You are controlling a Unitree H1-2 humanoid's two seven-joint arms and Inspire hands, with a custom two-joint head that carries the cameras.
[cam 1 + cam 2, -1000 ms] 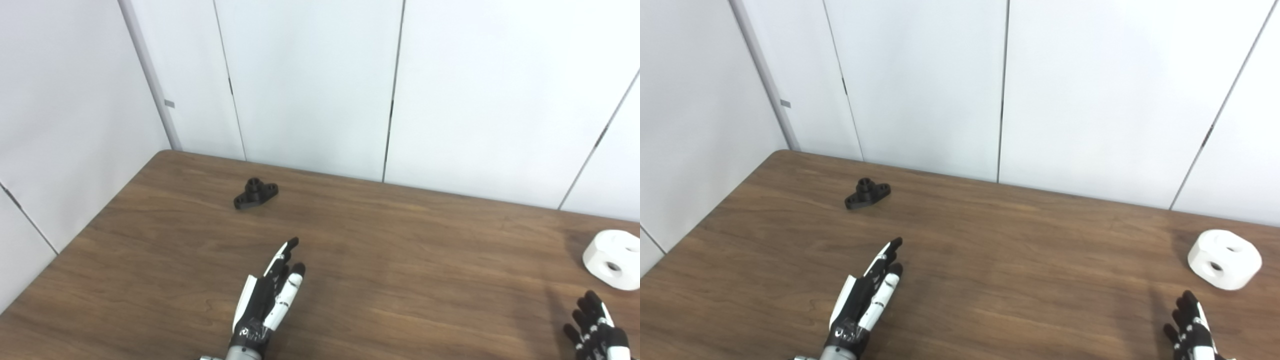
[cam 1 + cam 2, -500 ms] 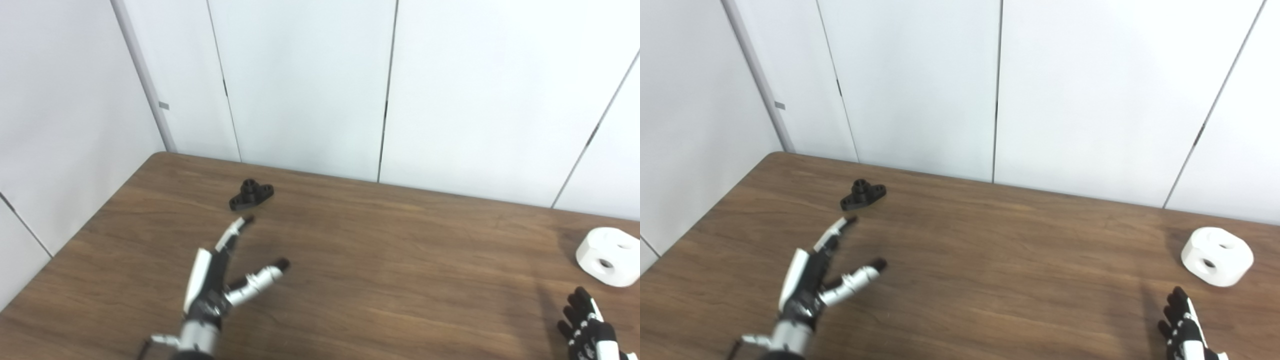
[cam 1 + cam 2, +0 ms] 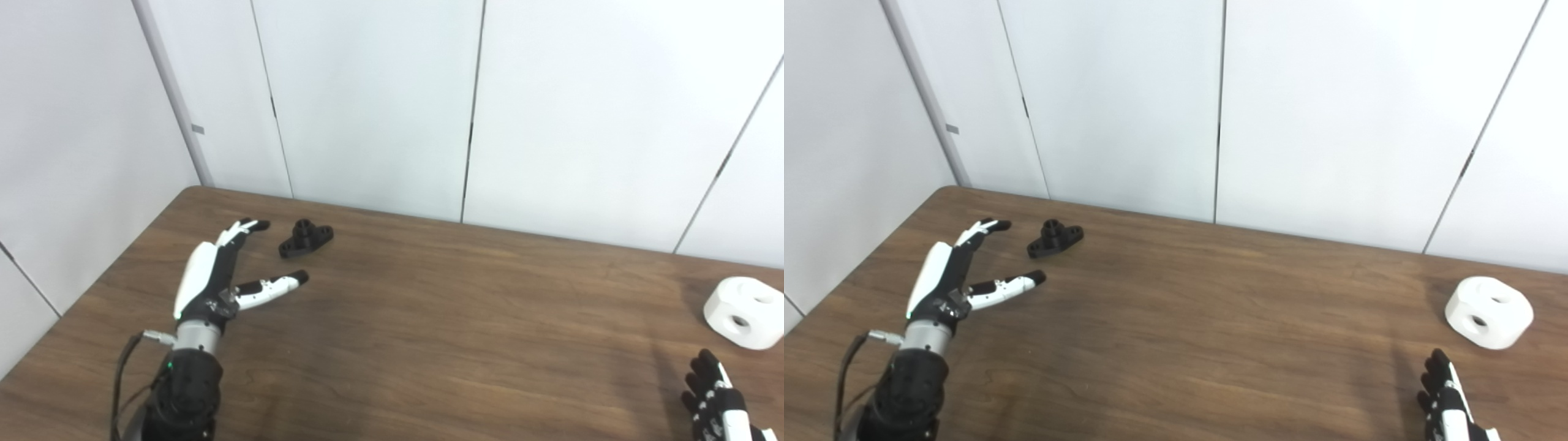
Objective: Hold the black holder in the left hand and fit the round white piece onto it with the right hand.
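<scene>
Left hand (image 3: 211,278) spread wide and empty above the wooden table (image 3: 429,318), black holder (image 3: 305,237) laid flat just beside its fingertips, untouched, round white piece (image 3: 743,312) set far right, right hand (image 3: 713,401) seen partly, fingers extended, nothing held.

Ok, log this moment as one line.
left hand open beside black holder | right hand open, short of round white piece | nothing held

Bare brown wooden table (image 3: 429,318) mid-span, small black flanged holder (image 3: 305,237) near far-left corner, round white holed piece (image 3: 743,312) at right edge
</scene>
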